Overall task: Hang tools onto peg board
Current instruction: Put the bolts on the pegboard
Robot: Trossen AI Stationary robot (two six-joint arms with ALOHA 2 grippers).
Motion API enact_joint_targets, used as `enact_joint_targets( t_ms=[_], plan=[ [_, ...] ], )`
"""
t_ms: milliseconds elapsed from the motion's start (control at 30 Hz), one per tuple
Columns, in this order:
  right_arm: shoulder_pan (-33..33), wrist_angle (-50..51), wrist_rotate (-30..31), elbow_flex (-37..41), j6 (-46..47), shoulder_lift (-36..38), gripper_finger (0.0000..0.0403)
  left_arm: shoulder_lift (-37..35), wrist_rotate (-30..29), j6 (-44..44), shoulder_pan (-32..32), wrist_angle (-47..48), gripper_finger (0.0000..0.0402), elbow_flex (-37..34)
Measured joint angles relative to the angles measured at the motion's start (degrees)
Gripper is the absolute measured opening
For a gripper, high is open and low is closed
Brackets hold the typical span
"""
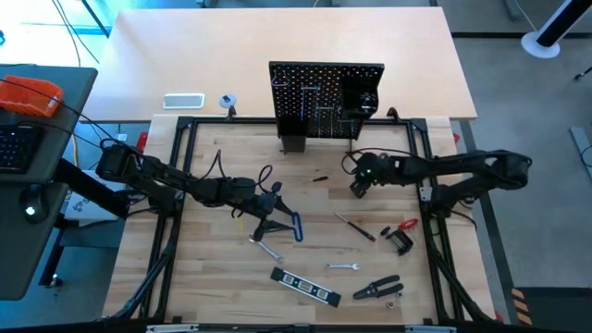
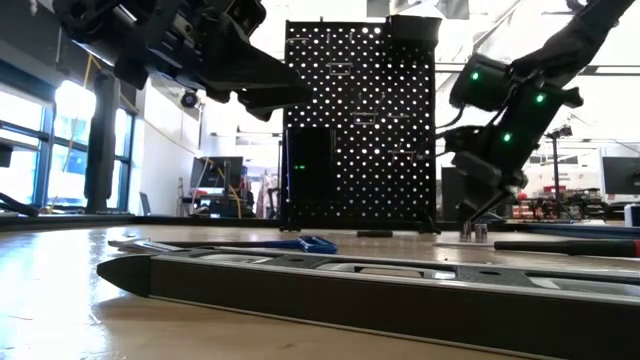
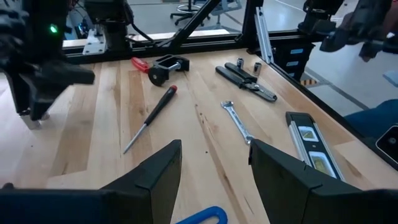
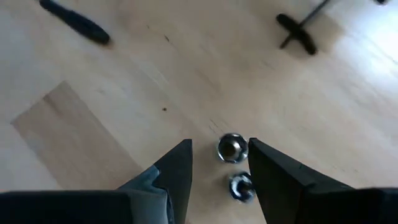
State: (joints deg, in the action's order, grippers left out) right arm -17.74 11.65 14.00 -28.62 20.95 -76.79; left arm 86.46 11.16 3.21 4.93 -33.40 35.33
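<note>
Lying beneath the open left claw (image 3: pixel 214 171): blue-handled key (image 3: pixel 202 216).

Left arm: reaching in toward the middle, left gripper (image 1: pixel 269 197) hovering, fingers spread, empty. Right arm: angling inward, right gripper (image 1: pixel 357 189) pointing down, fingers parted.

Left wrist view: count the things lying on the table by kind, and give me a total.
Clamp: 1
Screwdriver: 1
Pliers: 1
Sockets: 4
Wrench: 1
Level: 1
Blue-handled key: 1
Total: 10
</note>
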Motion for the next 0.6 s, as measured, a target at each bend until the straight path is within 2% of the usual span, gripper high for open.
enact_joint_targets(
  t_ms=[100,167,333,600],
  plan=[
    [0.0,-0.8,0.9,-0.1,-0.4,-3.0,0.0145,0.0,0.0,-0.6,0.0,0.1,0.0184,0.0],
    [0.0,-0.8,1.4,-0.2,-0.5,-4.1,0.0128,0.0,0.0,-1.0,0.0,0.3,0.0184,0.0],
    [0.4,-1.6,1.4,-0.2,-3.0,-3.8,0.0035,0.0,0.0,-1.0,0.0,1.3,0.0184,0.0],
    [0.4,-2.5,-1.1,-0.3,-3.7,-1.5,0.0005,0.0,0.0,-1.0,-0.8,0.8,0.0184,0.0]
  ],
)
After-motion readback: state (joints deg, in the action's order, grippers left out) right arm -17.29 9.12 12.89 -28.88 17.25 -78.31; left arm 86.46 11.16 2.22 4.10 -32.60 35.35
